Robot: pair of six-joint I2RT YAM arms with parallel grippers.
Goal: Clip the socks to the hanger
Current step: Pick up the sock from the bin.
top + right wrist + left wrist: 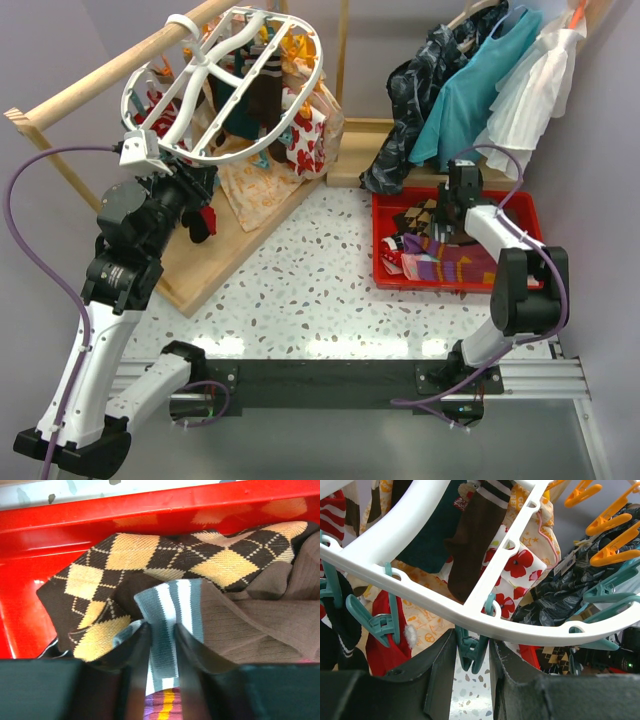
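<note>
The white oval hanger (pixel 225 85) hangs from the rail at the back left, with several socks clipped under it. My left gripper (pixel 190 190) is raised to its near rim (pixel 435 602), the jaws closed on the handles of a teal clip (pixel 471 652). A brown sock (pixel 475 545) and a red sock (pixel 385 650) hang nearby. My right gripper (pixel 445 225) is down in the red bin (pixel 520 205), closing on the teal-and-white striped cuff of a brown sock (pixel 170 605). A brown argyle sock (pixel 125 560) lies behind it and a purple striped sock (pixel 165 705) beneath.
A long wooden rail (pixel 100 80) slants across the back left above a wooden base board. Floral cloth (pixel 300 140) hangs behind the hanger. Dark, teal and white dresses (pixel 480 90) hang at the back right, above the bin. Orange clips (pixel 610 525) dangle off the hanger's far side.
</note>
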